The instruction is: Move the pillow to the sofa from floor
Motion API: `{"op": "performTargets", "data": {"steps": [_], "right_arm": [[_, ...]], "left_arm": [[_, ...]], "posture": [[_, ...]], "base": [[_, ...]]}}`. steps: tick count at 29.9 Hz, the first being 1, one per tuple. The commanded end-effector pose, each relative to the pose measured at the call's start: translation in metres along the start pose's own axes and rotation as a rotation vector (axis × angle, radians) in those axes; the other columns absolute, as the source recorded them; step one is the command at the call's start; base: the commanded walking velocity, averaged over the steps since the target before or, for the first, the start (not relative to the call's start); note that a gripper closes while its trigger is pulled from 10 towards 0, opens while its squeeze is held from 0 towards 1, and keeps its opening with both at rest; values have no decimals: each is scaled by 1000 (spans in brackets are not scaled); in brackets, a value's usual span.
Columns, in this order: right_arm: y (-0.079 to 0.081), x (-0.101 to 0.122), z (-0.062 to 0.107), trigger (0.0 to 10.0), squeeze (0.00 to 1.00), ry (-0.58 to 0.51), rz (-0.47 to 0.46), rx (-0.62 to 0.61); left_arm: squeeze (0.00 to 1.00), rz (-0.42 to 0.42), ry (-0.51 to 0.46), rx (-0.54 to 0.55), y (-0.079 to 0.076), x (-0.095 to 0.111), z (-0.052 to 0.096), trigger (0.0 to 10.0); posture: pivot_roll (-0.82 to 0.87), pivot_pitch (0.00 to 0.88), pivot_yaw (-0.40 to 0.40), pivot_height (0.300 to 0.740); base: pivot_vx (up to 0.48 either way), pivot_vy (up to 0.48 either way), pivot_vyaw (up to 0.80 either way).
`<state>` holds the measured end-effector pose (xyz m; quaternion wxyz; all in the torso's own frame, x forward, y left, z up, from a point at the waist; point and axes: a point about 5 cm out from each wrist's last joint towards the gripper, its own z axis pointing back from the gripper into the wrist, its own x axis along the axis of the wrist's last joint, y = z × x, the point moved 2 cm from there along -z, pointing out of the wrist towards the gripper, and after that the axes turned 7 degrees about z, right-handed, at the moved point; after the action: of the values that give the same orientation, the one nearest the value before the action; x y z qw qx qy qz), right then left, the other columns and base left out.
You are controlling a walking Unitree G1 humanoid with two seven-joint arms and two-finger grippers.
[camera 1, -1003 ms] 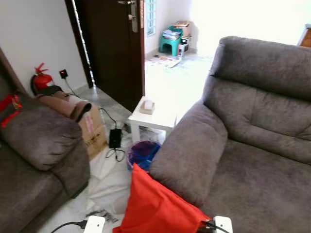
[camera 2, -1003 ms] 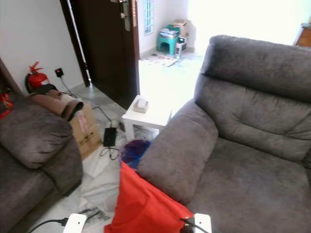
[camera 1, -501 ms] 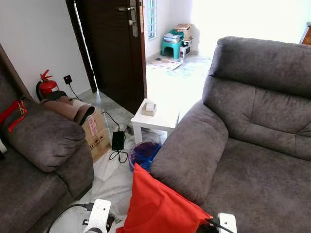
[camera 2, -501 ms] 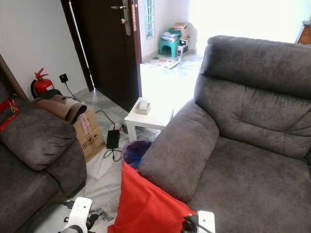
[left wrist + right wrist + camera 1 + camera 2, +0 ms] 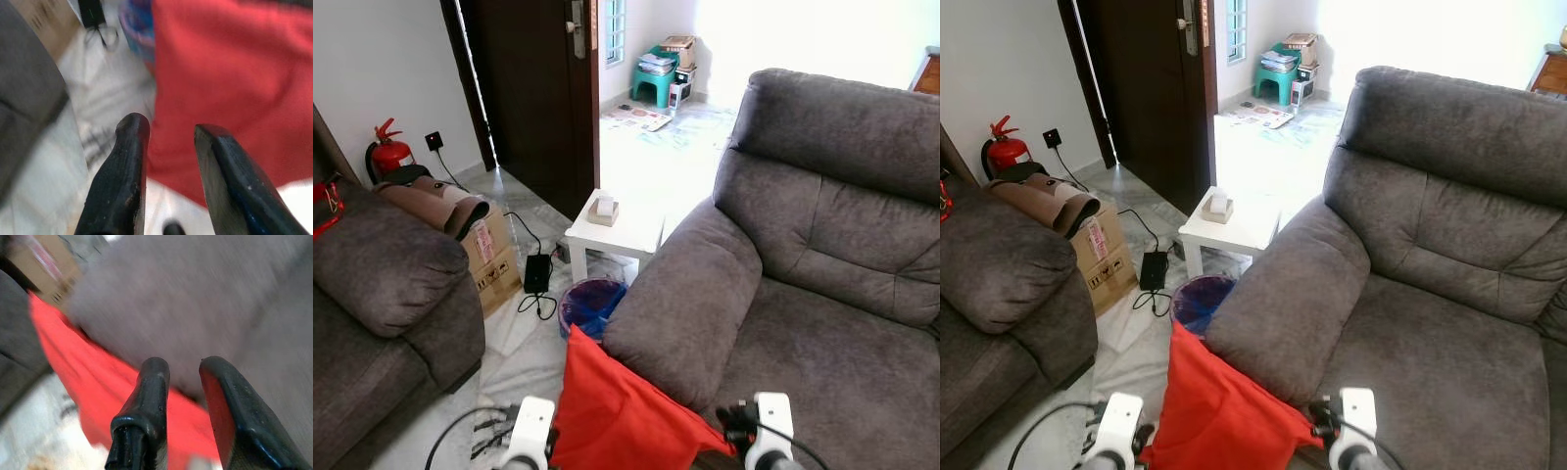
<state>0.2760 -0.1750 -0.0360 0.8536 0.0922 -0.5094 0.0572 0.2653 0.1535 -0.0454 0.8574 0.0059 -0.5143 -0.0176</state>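
The red pillow (image 5: 617,416) is between my two arms, low and close to me, its lower part cut off by the frame edge. My left gripper (image 5: 168,142) is sitting at the pillow's left edge with a narrow gap between its fingers and nothing clamped in them. My right gripper (image 5: 183,372) is likewise slightly parted beside the pillow's other edge, against the sofa (image 5: 842,294); that view is blurred, so I cannot tell whether the fingers are touching fabric. The pillow's top corner is leaning on the sofa's armrest (image 5: 680,294), hiding part of the purple bin (image 5: 587,302). Beyond are the white side table (image 5: 617,230), a cardboard box (image 5: 489,259) and the dark door (image 5: 533,88).
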Motion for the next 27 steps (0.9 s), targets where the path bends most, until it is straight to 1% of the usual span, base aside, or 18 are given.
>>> {"op": "performTargets", "data": {"steps": [1, 2, 4, 5, 6, 12, 15, 16, 19, 21, 23, 25, 27], "right_arm": [[3, 16, -5, 10000, 0, -68, 13, 20], [3, 16, -5, 10000, 0, -68, 13, 20], [6, 20, -7, 10000, 0, -84, 18, 39], [6, 20, -7, 10000, 0, -84, 18, 39], [7, 21, -7, 10000, 0, -87, 18, 42], [6, 24, -8, 10000, 0, -103, 12, 28], [8, 29, -9, 10000, 0, -133, 10, 47], [10, 32, -9, 10000, 0, -154, -2, 55], [16, 40, -11, 10000, 0, -196, 25, 91], [17, 43, -11, 10000, 0, -215, 20, 94], [19, 53, -12, 10000, 0, -271, 8, 101], [19, 56, -12, 10000, 0, -285, 5, 103], [25, 67, -13, 10000, 0, -349, 0, 118]], "left_arm": [[0, -23, -83, 20, 7, 14, -2, 10000], [0, -23, -83, 20, 7, 14, -2, 10000], [0, -70, -125, 3, 5, 21, -2, 10000], [0, -70, -125, 3, 5, 21, -2, 10000], [0, -88, -139, -11, 2, 23, -3, 10000], [0, -80, -156, -21, -1, 28, -4, 10000], [0, -73, -189, -25, -2, 34, -5, 10000], [0, -77, -213, -27, -2, 38, -5, 10000], [0, -89, -258, -30, 0, 48, -5, 10000], [0, -92, -278, -32, 1, 52, -5, 10000], [0, -106, -313, -29, 4, 58, -5, 10000], [0, -106, -321, -26, 6, 59, -4, 10000], [0, -109, -361, -18, 11, 65, -2, 10000]], "posture": [[-77, 0, -40, 740], [-77, 0, -40, 740], [-78, 0, -41, 740], [-78, 0, -41, 740], [-79, 0, -39, 740], [-78, 0, -23, 740], [-78, 3, -20, 740], [-77, 8, -15, 740], [-76, 14, -11, 740], [-75, 17, -8, 740], [-71, 21, -1, 740], [-70, 22, 2, 740], [-59, 26, 14, 740]], "base": [[0, -292, 0], [0, -292, 0], [0, -428, 0], [0, -428, 0], [0, -480, 0], [0, -443, 0], [0, 0, 0], [0, 0, 0], [0, 0, 0], [0, 0, 0], [0, 0, 0], [0, 0, 0], [0, 0, 0]]}}
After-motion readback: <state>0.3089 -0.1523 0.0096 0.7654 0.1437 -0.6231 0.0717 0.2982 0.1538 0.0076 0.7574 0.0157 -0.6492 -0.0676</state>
